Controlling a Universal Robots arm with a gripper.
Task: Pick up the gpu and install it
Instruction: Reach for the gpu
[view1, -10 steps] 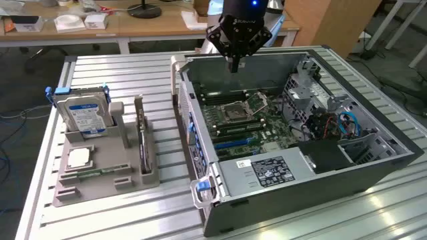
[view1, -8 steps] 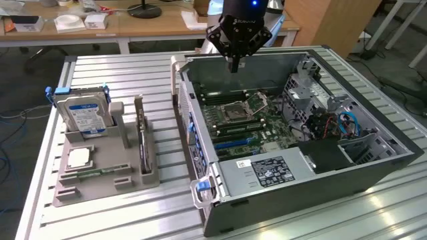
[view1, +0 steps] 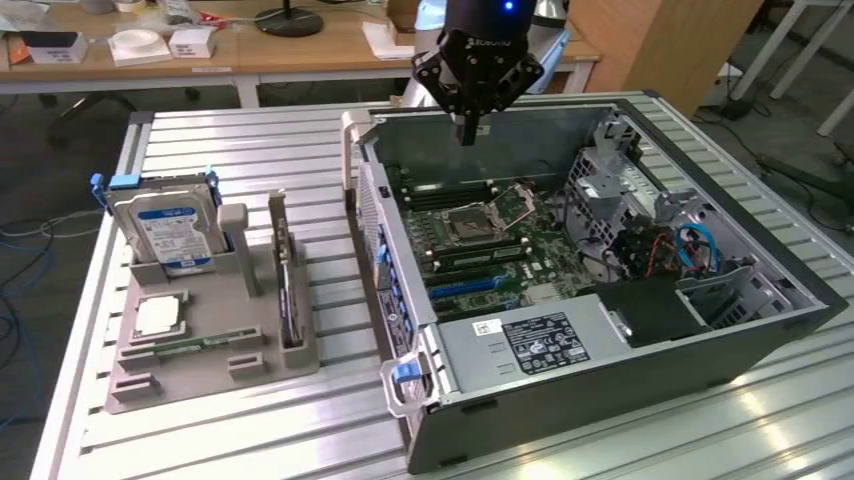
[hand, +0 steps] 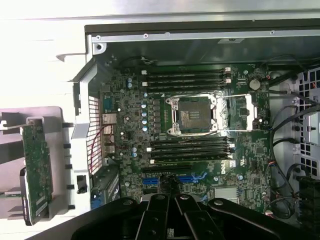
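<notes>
Claw (view1: 466, 138) closed above 1 case (view1: 601, 390), 1 gpu (view1: 284, 290) apart.

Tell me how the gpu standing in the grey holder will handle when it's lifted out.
The gpu is a thin, bare circuit board, so it is probably stiff and light, but fragile where components are exposed. It stands on edge in a slot of the grey holder, so it may bind if pulled askew. Unsupported on that edge, it would likely tip.

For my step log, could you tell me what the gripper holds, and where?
Nothing: the shut gripper hangs empty over the open case; the gpu stands in its holder.
</notes>
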